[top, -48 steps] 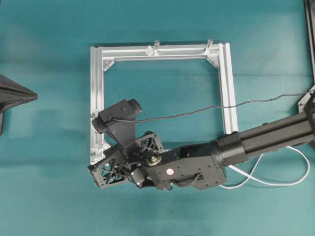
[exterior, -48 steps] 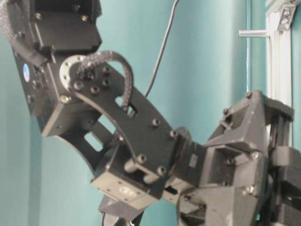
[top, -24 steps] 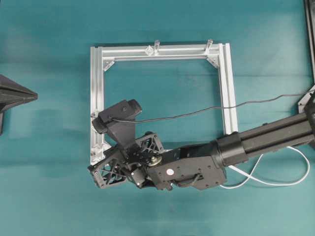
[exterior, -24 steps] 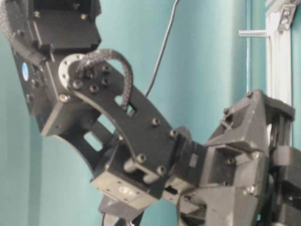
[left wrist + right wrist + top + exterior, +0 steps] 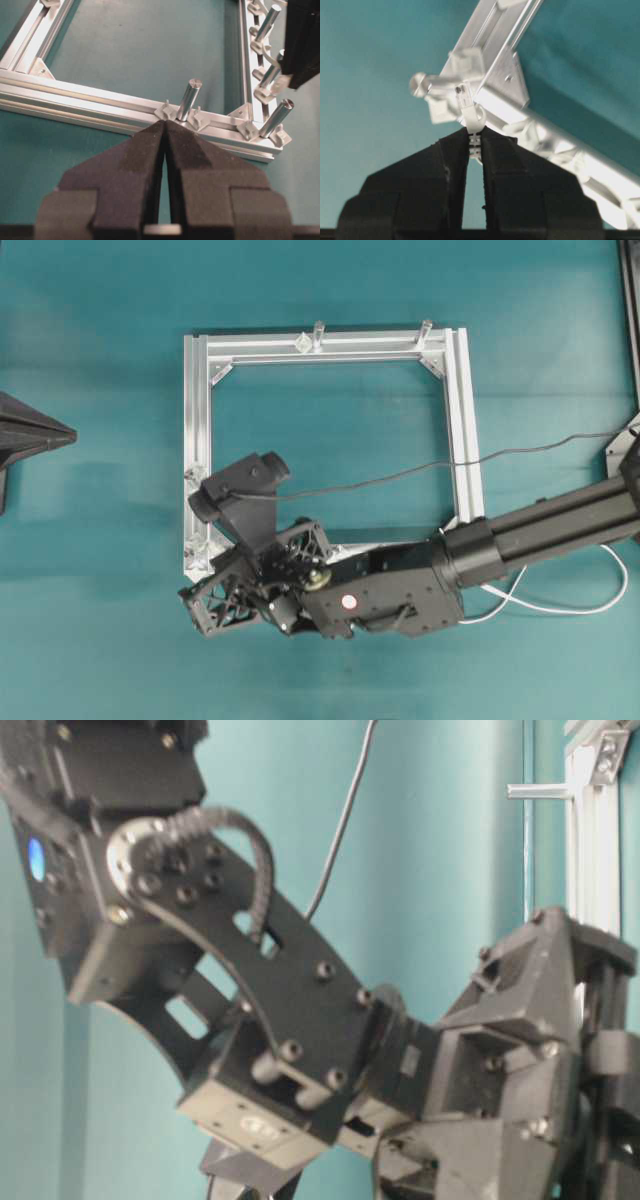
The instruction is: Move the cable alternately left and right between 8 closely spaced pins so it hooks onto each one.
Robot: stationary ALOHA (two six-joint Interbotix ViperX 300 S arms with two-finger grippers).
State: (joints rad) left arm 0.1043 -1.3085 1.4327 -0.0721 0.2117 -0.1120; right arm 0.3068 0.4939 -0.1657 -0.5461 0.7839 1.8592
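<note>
A: Right tool [image 5: 475, 141] — state?

B: Clamped on the cable [image 5: 474, 131], gripping just behind the small white plug [image 5: 464, 96]. The plug stands up past the fingertips, close against a stud bracket at the corner of the aluminium frame [image 5: 512, 82]. Whether it touches the bracket cannot be told; that part is overexposed.

A: Rest of the cable?

B: From overhead, one white loop [image 5: 560, 602] lies on the desk [image 5: 100, 640] at lower right, passing under the right arm [image 5: 545, 535]. Its run from there to the tool is hidden by the arm.

A: The pins?

B: Mostly covered from overhead; the arm sits over the frame's lower rail. The left wrist view shows a few pins [image 5: 260, 75] along the right-hand rail, partly cut off by a dark body at the edge. A full count is not possible.

A: Left tool [image 5: 165, 131]?

B: Together, nothing between the pads, well apart from the frame and facing a metal post [image 5: 189, 100]. The table-level view is filled by arm housings, slightly blurred.
</note>
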